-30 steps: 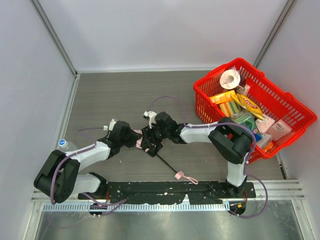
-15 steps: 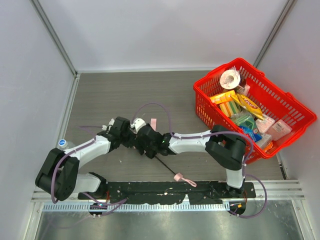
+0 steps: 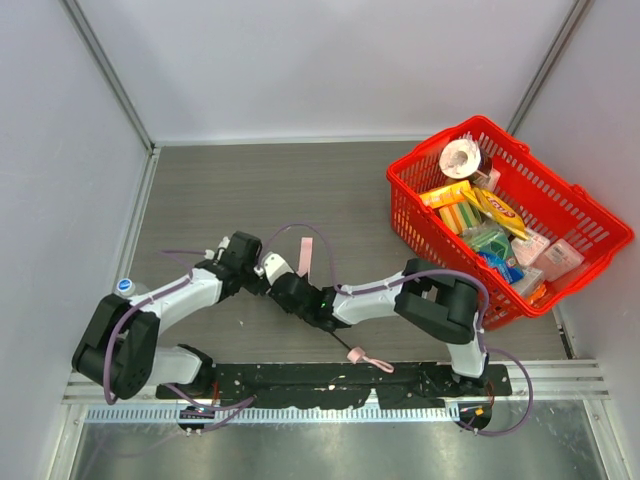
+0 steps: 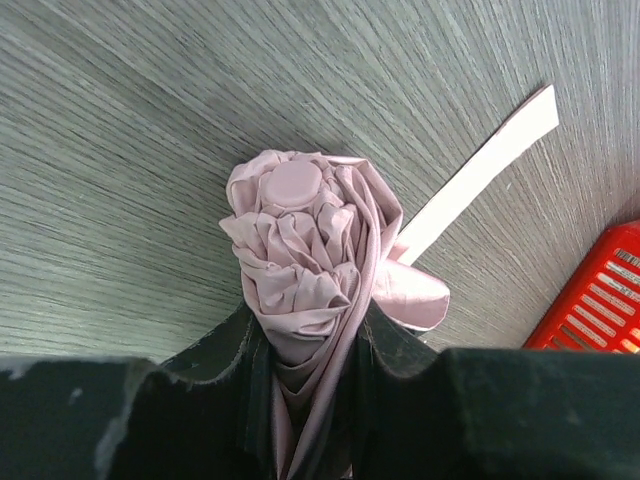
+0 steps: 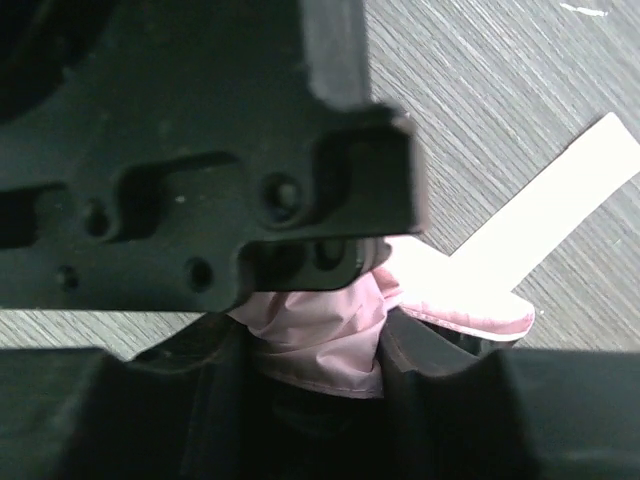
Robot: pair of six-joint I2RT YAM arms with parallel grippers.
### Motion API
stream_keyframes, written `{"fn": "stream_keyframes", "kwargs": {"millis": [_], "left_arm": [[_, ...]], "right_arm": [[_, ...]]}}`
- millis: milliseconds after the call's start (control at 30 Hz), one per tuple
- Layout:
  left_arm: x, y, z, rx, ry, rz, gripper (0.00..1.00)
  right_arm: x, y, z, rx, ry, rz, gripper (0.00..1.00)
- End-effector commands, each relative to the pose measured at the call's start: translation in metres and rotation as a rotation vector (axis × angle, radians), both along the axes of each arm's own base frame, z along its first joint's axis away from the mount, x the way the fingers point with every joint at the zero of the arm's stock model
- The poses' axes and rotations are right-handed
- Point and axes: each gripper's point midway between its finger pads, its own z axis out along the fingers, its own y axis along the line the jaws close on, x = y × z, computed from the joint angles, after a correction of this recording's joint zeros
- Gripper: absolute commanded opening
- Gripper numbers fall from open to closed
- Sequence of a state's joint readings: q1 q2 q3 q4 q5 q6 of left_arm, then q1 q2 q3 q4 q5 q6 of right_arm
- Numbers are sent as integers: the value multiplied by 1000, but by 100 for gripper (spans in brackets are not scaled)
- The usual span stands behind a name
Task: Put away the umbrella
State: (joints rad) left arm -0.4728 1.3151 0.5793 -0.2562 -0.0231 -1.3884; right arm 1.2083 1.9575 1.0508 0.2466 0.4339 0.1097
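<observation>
Right tool [image 5: 315,365] more closed now — umbrella [image 4: 300,250] inside it and left tool [image 4: 310,360]

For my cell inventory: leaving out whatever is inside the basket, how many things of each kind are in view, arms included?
Black-and-white robot arms: 2
Pale pink fabric compact umbrella: 1
Red plastic mesh basket: 1
Clear bottle with a blue cap: 1
Total: 5

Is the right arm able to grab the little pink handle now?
Probably not yet: the right gripper is shut on the umbrella, so it is busy. The handle itself lies uncovered.
</observation>
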Motion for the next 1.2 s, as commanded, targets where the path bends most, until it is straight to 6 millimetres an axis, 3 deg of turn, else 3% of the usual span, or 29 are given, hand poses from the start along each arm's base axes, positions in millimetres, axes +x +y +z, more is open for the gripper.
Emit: {"fn": "stream_keyframes", "kwargs": {"millis": [0,33,67,133,167,267,400,533,633,733,800,1067,1167], "left_arm": [[-51,11,-30,41,171,-52,0],[-48,11,-28,42,146,-67,6],[-46,12,-26,50,115,-79,24],[-40,18,-24,78,66,-76,61],[-40,20,-24,88,51,-84,69],[-39,21,-25,115,32,-118,81],[-35,23,-29,142,20,-142,86],[-31,22,-35,161,19,-158,85],[-32,22,-40,174,25,-166,83],[-33,19,-43,166,24,-165,77],[-31,17,-44,164,18,-162,72],[-24,15,-45,153,-2,-144,26],[-24,15,-45,156,0,-142,7]], "right_arm": [[2,-34,-42,-143,33,-39,15],[-3,-31,-44,-110,71,-15,8],[-6,-32,-47,-77,129,24,1],[-11,-26,-42,44,204,91,1],[-9,-26,-39,105,233,93,1],[-12,-22,-21,283,369,194,1],[-23,-11,4,433,487,323,1],[-28,-3,22,533,565,413,1],[-17,-5,39,656,616,404,1],[-9,-2,62,773,644,429,1],[-7,3,62,773,657,445,1],[2,10,60,753,652,439,1],[10,5,47,685,646,363,1]]}}
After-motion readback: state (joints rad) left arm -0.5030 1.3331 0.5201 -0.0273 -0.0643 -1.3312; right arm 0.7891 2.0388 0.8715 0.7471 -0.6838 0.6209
